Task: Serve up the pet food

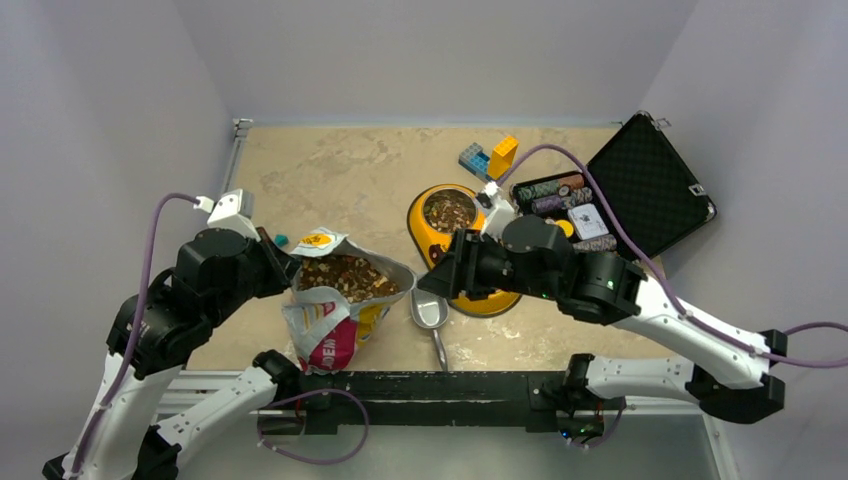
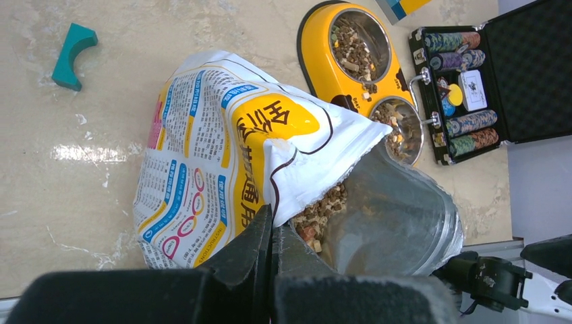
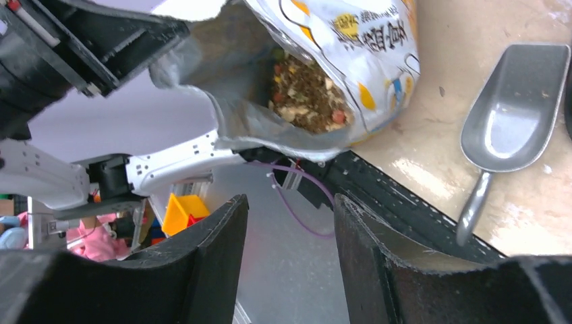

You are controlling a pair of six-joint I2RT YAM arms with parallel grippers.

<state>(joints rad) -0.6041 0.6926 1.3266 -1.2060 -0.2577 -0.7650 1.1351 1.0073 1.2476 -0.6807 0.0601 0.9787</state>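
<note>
The pet food bag point(image 1: 335, 325) stands open near the table's front edge, with brown kibble point(image 1: 345, 277) showing in its mouth. My left gripper point(image 1: 283, 266) is shut on the bag's left rim; in the left wrist view the gripper point(image 2: 272, 233) pinches the white edge of the bag point(image 2: 216, 155) beside the kibble point(image 2: 324, 209). My right gripper point(image 1: 432, 282) is open and empty, hovering just right of the bag above a metal scoop point(image 1: 430, 312). In the right wrist view the gripper point(image 3: 290, 209) faces the bag point(image 3: 364, 40), the kibble point(image 3: 307, 94) and the empty scoop point(image 3: 516, 115).
A yellow double-bowl feeder point(image 1: 420, 225) sits behind the scoop, and both bowls hold kibble point(image 2: 354, 44). An open black case of poker chips point(image 1: 650, 180) stands at the back right. Toy bricks point(image 1: 490, 157) lie at the back. A teal piece point(image 2: 71, 54) lies left of the bag.
</note>
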